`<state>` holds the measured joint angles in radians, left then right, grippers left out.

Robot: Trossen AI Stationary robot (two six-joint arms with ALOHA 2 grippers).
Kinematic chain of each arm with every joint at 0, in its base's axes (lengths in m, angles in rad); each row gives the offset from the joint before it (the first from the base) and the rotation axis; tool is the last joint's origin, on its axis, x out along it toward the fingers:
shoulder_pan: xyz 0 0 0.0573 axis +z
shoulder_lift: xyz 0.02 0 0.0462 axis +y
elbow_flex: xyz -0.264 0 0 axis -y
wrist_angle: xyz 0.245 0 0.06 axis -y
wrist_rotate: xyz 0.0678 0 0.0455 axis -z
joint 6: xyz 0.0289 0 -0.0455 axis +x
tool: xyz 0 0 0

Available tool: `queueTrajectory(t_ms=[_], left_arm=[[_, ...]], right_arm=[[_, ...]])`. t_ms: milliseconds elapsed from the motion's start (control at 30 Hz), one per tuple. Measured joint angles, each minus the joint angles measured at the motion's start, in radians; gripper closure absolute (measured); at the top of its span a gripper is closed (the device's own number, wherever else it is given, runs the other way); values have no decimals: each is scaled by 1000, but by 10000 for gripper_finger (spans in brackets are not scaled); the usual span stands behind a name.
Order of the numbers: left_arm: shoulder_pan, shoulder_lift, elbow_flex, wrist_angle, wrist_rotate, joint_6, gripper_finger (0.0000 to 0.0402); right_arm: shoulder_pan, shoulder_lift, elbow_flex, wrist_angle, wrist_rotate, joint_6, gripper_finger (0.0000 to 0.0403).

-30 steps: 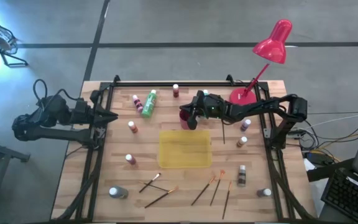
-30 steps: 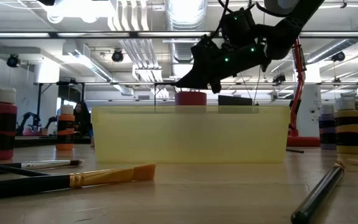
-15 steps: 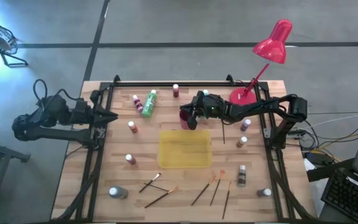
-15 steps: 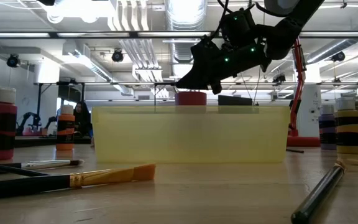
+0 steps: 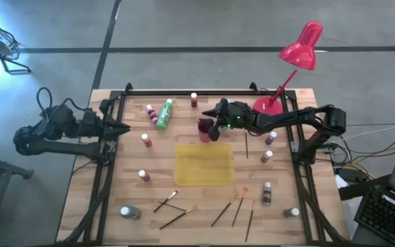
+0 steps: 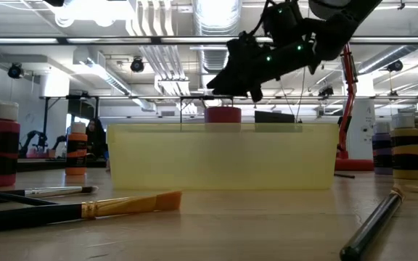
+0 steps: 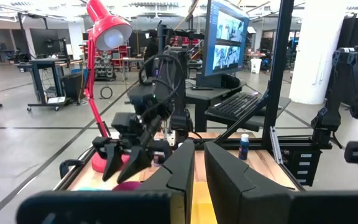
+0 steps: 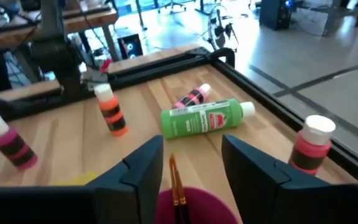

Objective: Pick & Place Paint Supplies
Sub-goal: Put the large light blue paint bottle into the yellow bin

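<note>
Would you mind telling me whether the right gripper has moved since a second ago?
Yes. In the low view the right gripper has risen, further above the magenta cup behind the yellow tray.

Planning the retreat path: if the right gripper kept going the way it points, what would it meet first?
Probably the green bottle lying beyond the magenta cup; the right gripper is open above that cup, though depth is unclear.
</note>
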<state>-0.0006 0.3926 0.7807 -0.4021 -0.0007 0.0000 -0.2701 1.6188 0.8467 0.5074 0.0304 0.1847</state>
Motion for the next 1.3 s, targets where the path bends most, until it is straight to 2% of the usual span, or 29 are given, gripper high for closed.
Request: queueTrajectory(t_ms=[200,433,700,800,1000,1200,1300], left_arm=[[0,0,0,0,0,0,355],[0,0,0,0,0,0,355],[0,0,0,0,0,0,355],[0,0,0,0,0,0,355],[0,0,0,0,0,0,355],[0,0,0,0,0,0,355],[0,0,0,0,0,0,355]], right_arm=[[-13,-133,0,-149,79,51,223],[-72,-272,0,-412,210,177,221],[-194,-308,0,-566,202,302,234],[-247,-291,3,-561,181,387,229],[-352,-185,33,-564,26,465,205],[-407,-41,107,-571,-43,507,183],[-420,27,172,-638,-47,509,169]])
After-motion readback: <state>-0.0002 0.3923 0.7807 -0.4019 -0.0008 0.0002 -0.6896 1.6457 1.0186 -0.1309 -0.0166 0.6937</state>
